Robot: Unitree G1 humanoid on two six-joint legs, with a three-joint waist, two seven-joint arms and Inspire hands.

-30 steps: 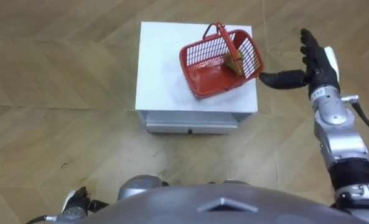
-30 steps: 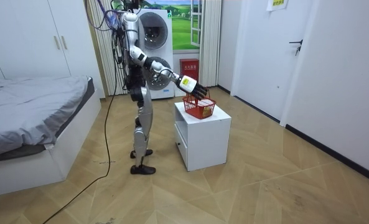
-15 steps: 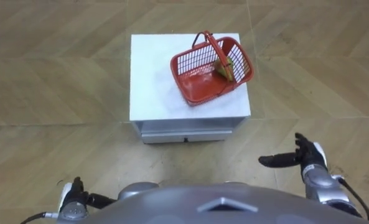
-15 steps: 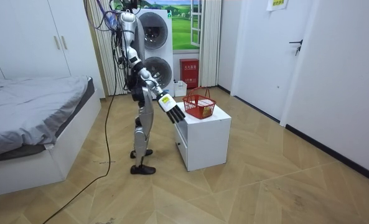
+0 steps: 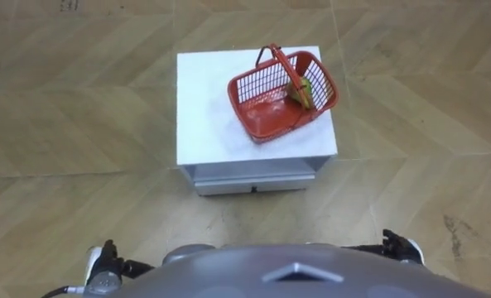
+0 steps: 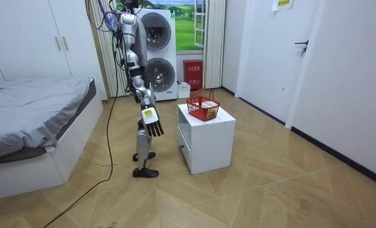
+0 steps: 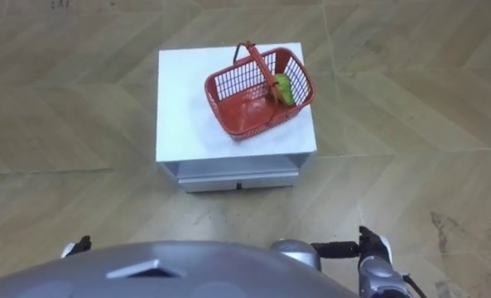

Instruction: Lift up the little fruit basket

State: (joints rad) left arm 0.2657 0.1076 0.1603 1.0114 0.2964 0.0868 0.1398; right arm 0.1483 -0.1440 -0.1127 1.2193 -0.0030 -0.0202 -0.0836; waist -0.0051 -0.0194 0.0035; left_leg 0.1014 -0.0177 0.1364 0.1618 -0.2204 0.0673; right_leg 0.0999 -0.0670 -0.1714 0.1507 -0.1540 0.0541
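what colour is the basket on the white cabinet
Red, with mesh walls; the basket shows best in the left eye view.

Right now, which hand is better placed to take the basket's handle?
Probably right. The red fruit basket sits toward the white cabinet's right edge, on the right hand's side; the left hand hangs farther across.

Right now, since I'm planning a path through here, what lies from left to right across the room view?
Bed → right hand, hanging open → white cabinet with the fruit basket on top → door.
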